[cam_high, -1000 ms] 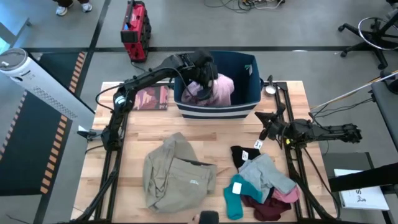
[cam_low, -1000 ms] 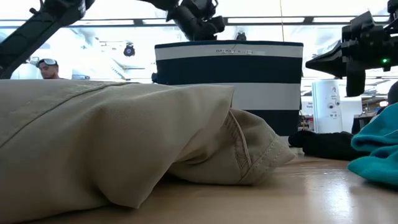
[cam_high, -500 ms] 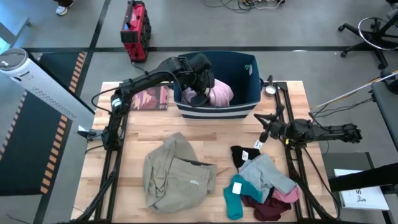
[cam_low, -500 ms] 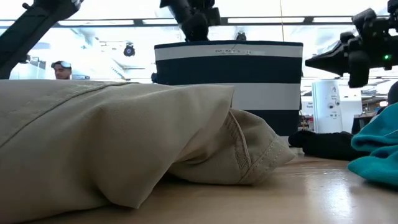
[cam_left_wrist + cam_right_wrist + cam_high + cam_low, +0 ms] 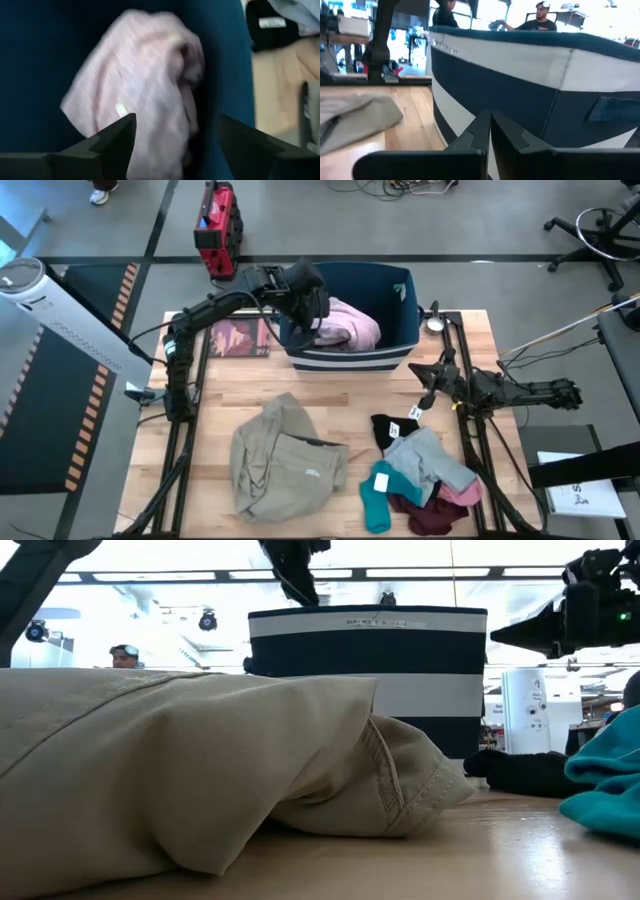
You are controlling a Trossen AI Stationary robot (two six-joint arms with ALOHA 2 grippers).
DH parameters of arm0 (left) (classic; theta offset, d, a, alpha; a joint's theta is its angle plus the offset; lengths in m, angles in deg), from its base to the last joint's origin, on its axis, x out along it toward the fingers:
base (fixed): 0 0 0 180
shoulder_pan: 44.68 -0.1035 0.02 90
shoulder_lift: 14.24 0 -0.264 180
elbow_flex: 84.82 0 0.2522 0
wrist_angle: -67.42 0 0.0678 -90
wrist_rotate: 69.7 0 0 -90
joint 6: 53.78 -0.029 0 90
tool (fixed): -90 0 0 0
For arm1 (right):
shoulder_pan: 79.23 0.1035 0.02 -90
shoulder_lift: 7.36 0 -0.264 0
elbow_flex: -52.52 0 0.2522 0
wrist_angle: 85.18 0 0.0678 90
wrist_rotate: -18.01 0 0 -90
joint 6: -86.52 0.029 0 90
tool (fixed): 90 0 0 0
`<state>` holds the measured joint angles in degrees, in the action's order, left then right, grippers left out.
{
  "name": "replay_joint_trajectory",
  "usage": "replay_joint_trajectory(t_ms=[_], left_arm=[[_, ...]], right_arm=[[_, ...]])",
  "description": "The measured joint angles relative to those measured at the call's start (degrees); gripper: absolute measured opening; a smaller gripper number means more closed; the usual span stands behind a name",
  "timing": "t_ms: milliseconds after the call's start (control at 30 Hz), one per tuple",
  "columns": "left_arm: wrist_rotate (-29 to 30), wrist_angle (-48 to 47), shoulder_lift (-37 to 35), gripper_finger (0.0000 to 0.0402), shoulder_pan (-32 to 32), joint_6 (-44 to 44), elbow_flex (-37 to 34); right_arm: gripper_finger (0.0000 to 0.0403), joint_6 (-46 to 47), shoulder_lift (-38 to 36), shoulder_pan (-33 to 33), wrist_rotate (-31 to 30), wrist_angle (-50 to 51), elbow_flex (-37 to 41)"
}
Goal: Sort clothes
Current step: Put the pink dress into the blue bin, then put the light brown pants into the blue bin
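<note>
Left pincer (image 5: 175, 142) apart, over pink garment (image 5: 345, 325) in bin (image 5: 400, 350) | right pincer (image 5: 488, 131) together, beside bin | beige garment (image 5: 285, 460) on bench (image 5: 210, 395)

You see two dark, slim jointed arms with black cables along them; each pincer ends in tapered matte-black fingers (image 5: 107, 145).

Large pale pink fabric garment (image 5: 345, 326): crumpled inside bin. Beige fabric garment (image 5: 285, 460): rumpled heap on table, front left. Small black (image 5: 393, 429), grey (image 5: 430, 459), teal (image 5: 379, 489), maroon (image 5: 425, 514), pink (image 5: 463, 494) fabric pieces: overlapping pile, front right.
</note>
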<state>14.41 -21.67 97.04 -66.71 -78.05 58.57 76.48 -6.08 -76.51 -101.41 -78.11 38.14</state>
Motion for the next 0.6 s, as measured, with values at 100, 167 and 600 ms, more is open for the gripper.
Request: replay_joint_trajectory(t_ms=[100,167,600], left_arm=[[0.5,-2.9,-0.4,0.0267,1.3,-1.1,-0.1],[1.4,-2.7,-1.2,0.0264,3.0,-2.0,-0.4],[1.4,24.6,-17.1,0.0177,14.9,-0.8,-28.9]], right_arm=[[0.0,3.9,0.0,0.0,2.2,-2.1,0.0],[0.0,3.4,0.0,0.0,6.4,-3.2,0.0],[0.0,13.9,11.3,0.0,22.2,-3.0,-4.5]])
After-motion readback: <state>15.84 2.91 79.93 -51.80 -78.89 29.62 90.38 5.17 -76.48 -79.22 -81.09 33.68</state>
